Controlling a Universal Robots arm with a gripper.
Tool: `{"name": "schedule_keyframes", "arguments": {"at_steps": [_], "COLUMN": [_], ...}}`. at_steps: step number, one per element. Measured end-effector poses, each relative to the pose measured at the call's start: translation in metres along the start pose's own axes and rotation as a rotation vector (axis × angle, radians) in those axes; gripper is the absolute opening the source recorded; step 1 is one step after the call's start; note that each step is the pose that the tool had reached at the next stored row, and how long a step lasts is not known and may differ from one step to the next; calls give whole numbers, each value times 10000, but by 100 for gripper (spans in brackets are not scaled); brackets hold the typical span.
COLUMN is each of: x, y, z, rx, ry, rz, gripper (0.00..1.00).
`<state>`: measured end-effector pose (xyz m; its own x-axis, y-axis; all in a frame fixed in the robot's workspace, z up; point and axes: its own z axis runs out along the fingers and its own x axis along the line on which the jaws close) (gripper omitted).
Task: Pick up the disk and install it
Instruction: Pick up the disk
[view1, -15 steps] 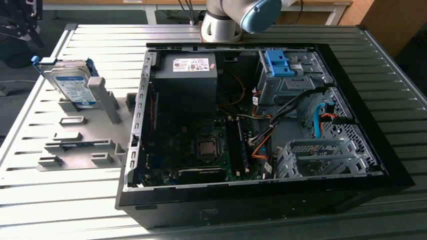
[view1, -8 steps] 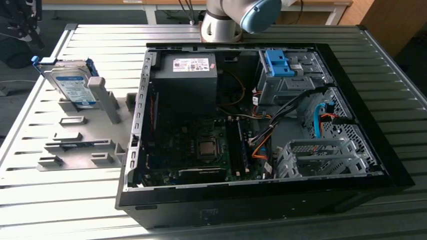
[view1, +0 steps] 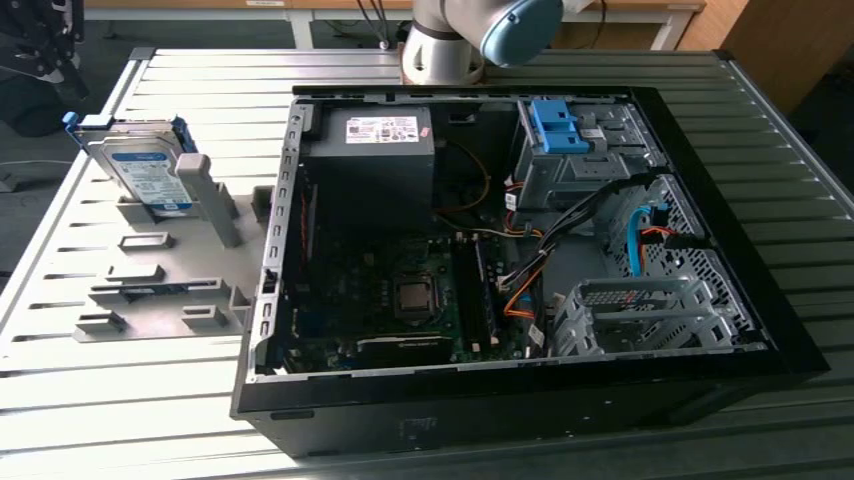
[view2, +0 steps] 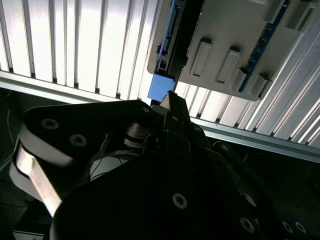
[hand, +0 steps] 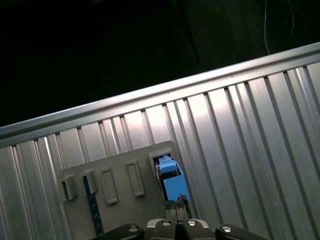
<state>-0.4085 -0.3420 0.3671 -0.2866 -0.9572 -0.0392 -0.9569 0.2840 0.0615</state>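
Gripper (hand: 176, 206) is poised in line with the blue-framed edge of the disk (hand: 170, 176) in both wrist views; it stands shut. The disk stands on edge in a pocket of the grey fixture (hand: 120, 202). In the exterior view nothing touches it, and it sits at ten o'clock from the centre of the open computer case (view1: 534, 420), on the slatted table (view1: 761, 130). Step judged: approach for the pick. Nothing is lifted and the install is not begun. The pick calls for a square descent onto the narrow upper edge and a straight pull, since the pocket walls sit close beside the disk. Count: one disk, one fixture, one case, one arm (view1: 461, 35). Inside the case: one bare blue clip (view1: 558, 125) at one o'clock, one grey box with a white sticker (view1: 380, 150) at eleven o'clock, and one empty metal cage (view1: 641, 315) at four o'clock.
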Motion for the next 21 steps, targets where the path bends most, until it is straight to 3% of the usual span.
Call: {"name": "schedule_keyframes", "arguments": {"at_steps": [4, 10, 15, 17, 21], "x": [0, 1, 1, 1, 2], "y": [0, -1, -1, -1, -2], "z": [1, 14, 15, 20, 49], "rx": [11, 19, 30, 53, 166], "ry": [1, 39, 37, 31, 6], "rz": [-64, -880, -903, -904, -993], "gripper": [11, 11, 11, 16, 36]}}
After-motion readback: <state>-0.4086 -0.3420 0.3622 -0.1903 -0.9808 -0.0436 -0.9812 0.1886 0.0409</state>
